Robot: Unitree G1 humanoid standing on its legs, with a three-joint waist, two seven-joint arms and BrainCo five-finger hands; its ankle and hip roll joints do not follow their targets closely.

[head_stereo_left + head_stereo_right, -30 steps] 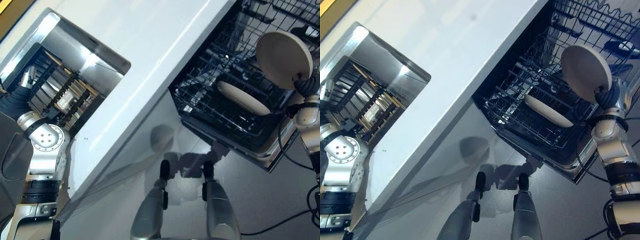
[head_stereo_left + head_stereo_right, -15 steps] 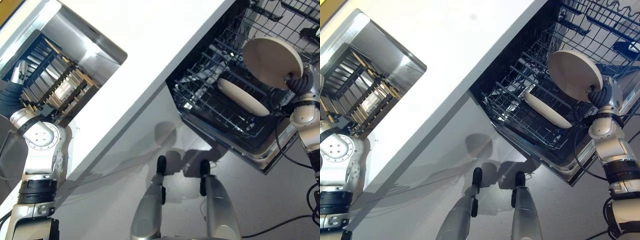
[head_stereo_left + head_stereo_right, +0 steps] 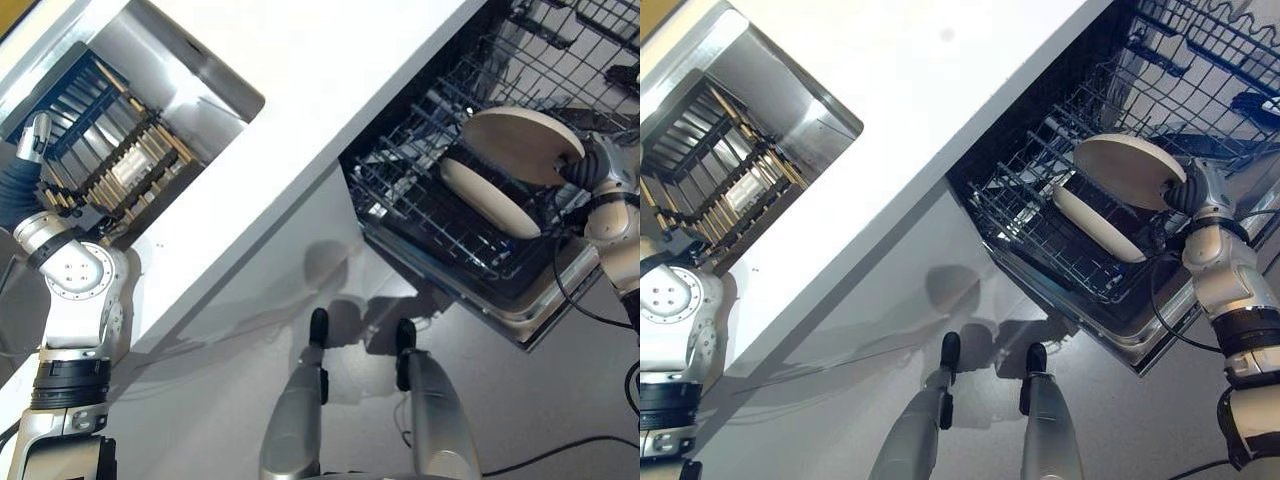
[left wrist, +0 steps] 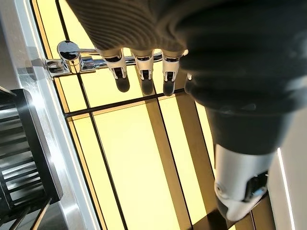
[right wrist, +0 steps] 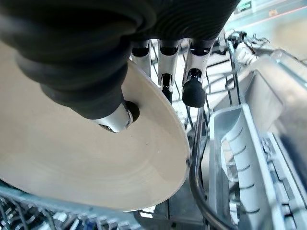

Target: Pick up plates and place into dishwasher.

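My right hand [image 3: 600, 168] is shut on a cream plate [image 3: 520, 140], with the thumb [image 5: 112, 117] on its face and the fingers [image 5: 194, 91] behind its rim. The plate is tilted steeply, just above the pulled-out lower rack [image 3: 420, 205] of the open dishwasher. Right beneath it, a second cream plate [image 3: 490, 195] stands on edge in that rack. My left hand [image 3: 32, 135] is far off at the left over the sink [image 3: 205, 85], open, its fingers [image 4: 139, 64] near a chrome tap [image 4: 69, 52].
A white counter [image 3: 330, 80] runs between the sink and the dishwasher. A dish rack [image 3: 120, 165] sits in the sink. A grey cutlery basket [image 5: 235, 158] sits beside the plate.
My right hand has tipped the plate more upright and lowered it leftward over the plate standing in the rack. The left hand has stayed over the sink.
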